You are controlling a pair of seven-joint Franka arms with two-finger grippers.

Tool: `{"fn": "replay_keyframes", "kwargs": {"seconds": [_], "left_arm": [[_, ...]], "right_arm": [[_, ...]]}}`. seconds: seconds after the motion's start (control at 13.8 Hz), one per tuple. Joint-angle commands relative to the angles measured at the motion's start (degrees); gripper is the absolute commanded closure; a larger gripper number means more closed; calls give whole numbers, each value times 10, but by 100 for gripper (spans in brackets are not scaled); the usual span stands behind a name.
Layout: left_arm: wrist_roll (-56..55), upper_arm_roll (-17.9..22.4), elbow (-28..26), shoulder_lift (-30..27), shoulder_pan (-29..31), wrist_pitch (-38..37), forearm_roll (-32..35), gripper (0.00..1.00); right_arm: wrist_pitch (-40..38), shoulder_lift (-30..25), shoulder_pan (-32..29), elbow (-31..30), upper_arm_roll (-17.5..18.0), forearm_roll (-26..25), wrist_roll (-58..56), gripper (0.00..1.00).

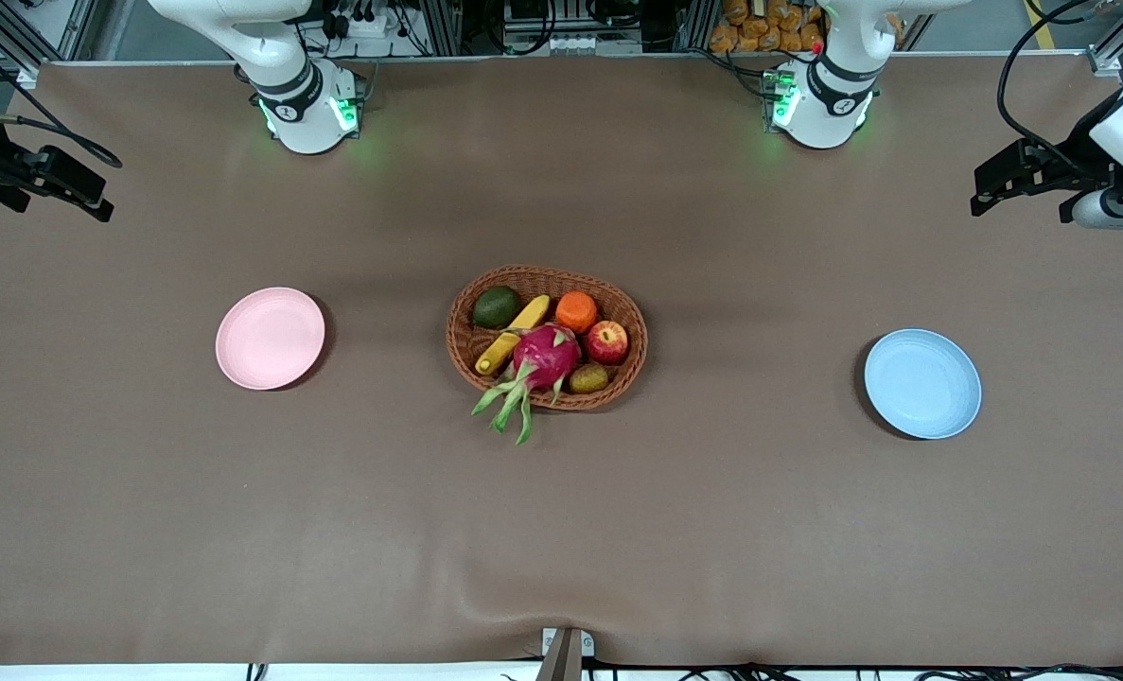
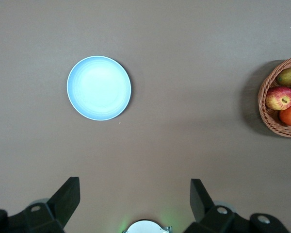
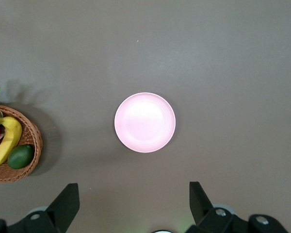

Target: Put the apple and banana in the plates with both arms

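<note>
The apple point(image 1: 606, 341) lay in the basket point(image 1: 629, 365) at mid-table, at the end toward the left arm, touching the orange point(image 1: 576, 311) and the dragon fruit point(image 1: 545, 356). The banana point(image 1: 514, 333) lay aslant at the other end, beside the avocado point(image 1: 497, 306), its nearer half partly under the dragon fruit.

Judged on appearance, both fruits would be light and stiff with smooth, somewhat slippery skins. The apple, being round, called for a grip across its widest part from above. The banana was best taken across its exposed middle, clear of the dragon fruit.

The pink plate point(image 1: 270, 338) sat toward the right arm's end, the blue plate point(image 1: 922, 383) toward the left arm's end, both bare and well apart from the basket.

The left gripper point(image 2: 136, 201) hung high over the table near the blue plate, fingers spread wide, holding nothing. The right gripper point(image 3: 135, 203) hung likewise near the pink plate, spread and holding nothing.

The table carried a brown cloth, slightly rumpled at the camera-side edge. Working room around both plates appeared ample.
</note>
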Motion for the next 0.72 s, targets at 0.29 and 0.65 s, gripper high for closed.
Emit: {"fn": "replay_keyframes", "kwargs": {"seconds": [0.29, 0.65], "left_arm": [[5, -3, 8, 30, 0, -8, 2, 0], [-50, -53, 7, 81, -8, -8, 2, 0]], "right_arm": [[14, -1, -10, -3, 6, -5, -7, 0], [9, 0, -15, -4, 6, -5, -7, 0]]}}
